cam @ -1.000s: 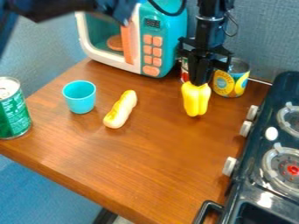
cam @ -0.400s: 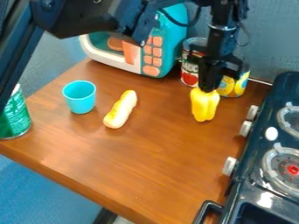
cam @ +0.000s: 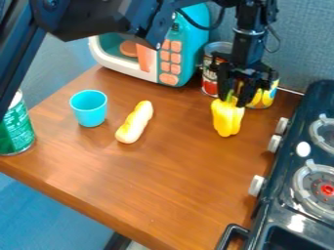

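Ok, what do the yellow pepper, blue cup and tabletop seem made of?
Yellow pepper: probably plastic, slightly glossy, from its even colour and pale highlights.
Blue cup: likely moulded plastic, satin, with uniform colour and a smooth wall.
Tabletop: wood or wood-look laminate, with a soft sheen; the grain shows, but not which.

A: What stands farthest left on the surface (cam: 150, 185)?
B: The green can (cam: 17, 129). To its right comes the cup (cam: 89, 110), then the hot dog (cam: 135, 122).
A: And behind those?
B: The microwave (cam: 194, 56), at the rear, with a round piece (cam: 128, 48) in it.
A: Where's the pepper (cam: 227, 119)?
B: Right of the hot dog, well apart from it, with the tool (cam: 233, 99) at its top end.
A: Anything behind the pepper?
B: Two food cans (cam: 210, 81), side by side, right of the microwave.
A: And farthest right?
B: The stove (cam: 287, 185), along the surface's right side, with the pepper and hot dog to its left
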`<state>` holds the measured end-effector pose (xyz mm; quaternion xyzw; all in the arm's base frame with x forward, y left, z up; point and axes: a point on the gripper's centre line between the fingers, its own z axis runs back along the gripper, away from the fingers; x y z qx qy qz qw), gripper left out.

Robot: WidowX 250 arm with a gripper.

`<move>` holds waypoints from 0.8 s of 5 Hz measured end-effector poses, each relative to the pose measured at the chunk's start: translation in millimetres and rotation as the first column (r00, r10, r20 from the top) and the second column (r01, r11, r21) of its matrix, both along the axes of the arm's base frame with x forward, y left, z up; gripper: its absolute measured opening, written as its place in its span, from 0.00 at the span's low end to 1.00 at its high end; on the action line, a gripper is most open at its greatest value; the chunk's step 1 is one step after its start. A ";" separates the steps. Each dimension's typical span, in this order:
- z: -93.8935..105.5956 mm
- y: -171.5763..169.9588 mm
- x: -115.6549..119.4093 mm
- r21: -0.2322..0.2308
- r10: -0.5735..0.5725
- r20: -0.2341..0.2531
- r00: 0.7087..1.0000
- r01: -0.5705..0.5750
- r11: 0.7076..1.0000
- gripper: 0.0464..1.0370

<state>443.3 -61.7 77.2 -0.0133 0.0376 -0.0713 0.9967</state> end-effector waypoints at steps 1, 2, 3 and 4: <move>4.6 -0.4 -7.2 -0.014 0.005 0.015 1.000 -0.004 1.000 0.93; 19.6 4.3 -28.3 -0.019 0.015 0.055 0.998 -0.014 1.000 0.97; 46.7 24.4 -63.8 -0.012 0.065 0.109 0.992 -0.064 0.998 0.96; 55.5 57.6 -112.4 -0.006 0.149 0.110 0.983 -0.149 0.989 0.96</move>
